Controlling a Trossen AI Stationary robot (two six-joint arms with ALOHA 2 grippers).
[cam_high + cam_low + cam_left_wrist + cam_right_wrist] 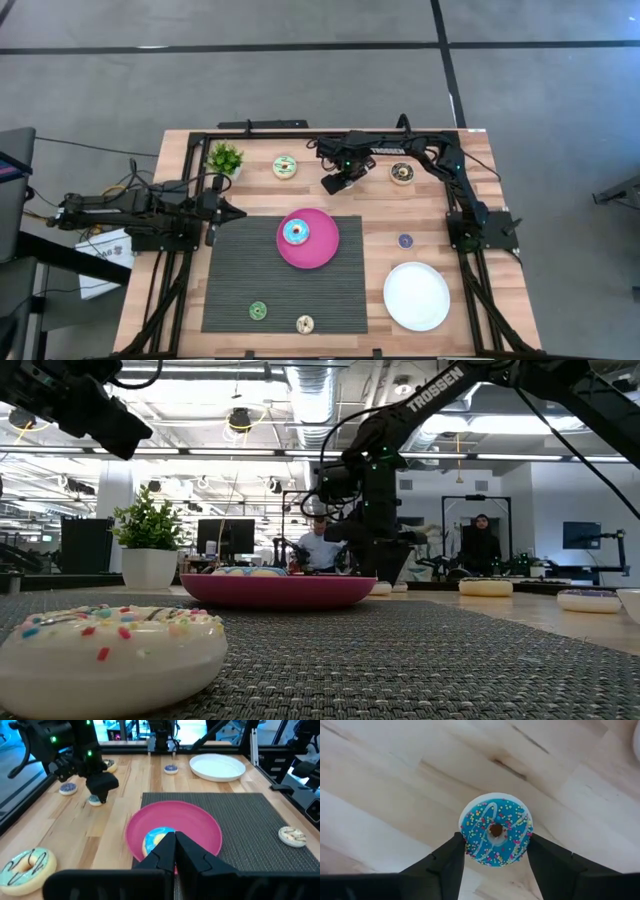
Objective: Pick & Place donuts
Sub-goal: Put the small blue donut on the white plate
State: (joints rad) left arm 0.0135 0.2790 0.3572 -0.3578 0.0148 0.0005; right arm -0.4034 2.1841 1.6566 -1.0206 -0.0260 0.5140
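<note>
My right pincer (495, 851) straddled the small blue-iced sprinkled toy donut (495, 830) beyond the pink plate (322, 250); light, stiff, slick, best gripped across its rim.

The right arm reaches across the far side of the table, its wrist bent down, and the right gripper (495, 851) has its two dark fingers on both sides of a blue-iced sprinkled toy donut (495, 831). The left gripper (232, 211) waits at the left side, fingers closed together.
</note>
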